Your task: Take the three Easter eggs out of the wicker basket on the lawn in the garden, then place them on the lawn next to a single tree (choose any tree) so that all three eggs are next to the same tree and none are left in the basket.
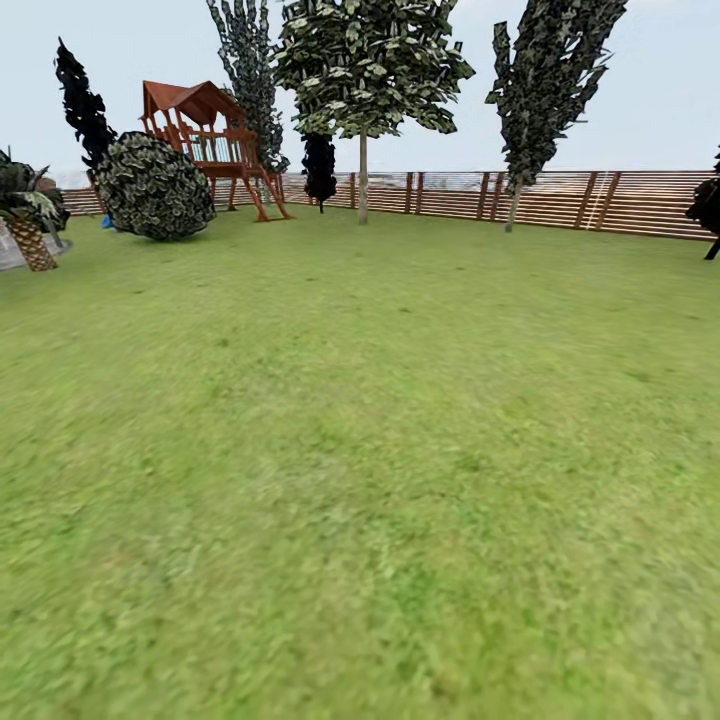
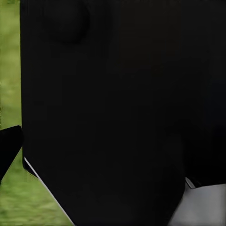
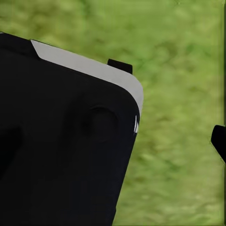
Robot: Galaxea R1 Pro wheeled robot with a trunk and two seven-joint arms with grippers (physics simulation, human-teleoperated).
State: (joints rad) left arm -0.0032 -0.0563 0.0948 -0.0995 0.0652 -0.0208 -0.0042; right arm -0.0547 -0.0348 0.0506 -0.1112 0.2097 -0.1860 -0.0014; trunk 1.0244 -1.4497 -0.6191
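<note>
The lawn (image 1: 360,460) stretches wide and flat ahead of me in the head view. At its far side a tree (image 1: 362,178) with a straight pale trunk and speckled foliage stands before the fence. The three Easter eggs and the wicker basket are out of view. In the left wrist view a black fingertip (image 2: 8,149) of my left gripper sits far out at the edge, over grass. In the right wrist view a black fingertip (image 3: 219,141) of my right gripper likewise sits far out at the edge, with nothing held.
A brown slat fence (image 1: 600,200) closes the far side. A wooden playset (image 1: 205,135), a round bush (image 1: 153,188) and a palm (image 1: 30,235) stand far left. Another pale-trunked tree (image 1: 513,200) leans at the right. My own black body (image 2: 122,113) blocks much of both wrist views.
</note>
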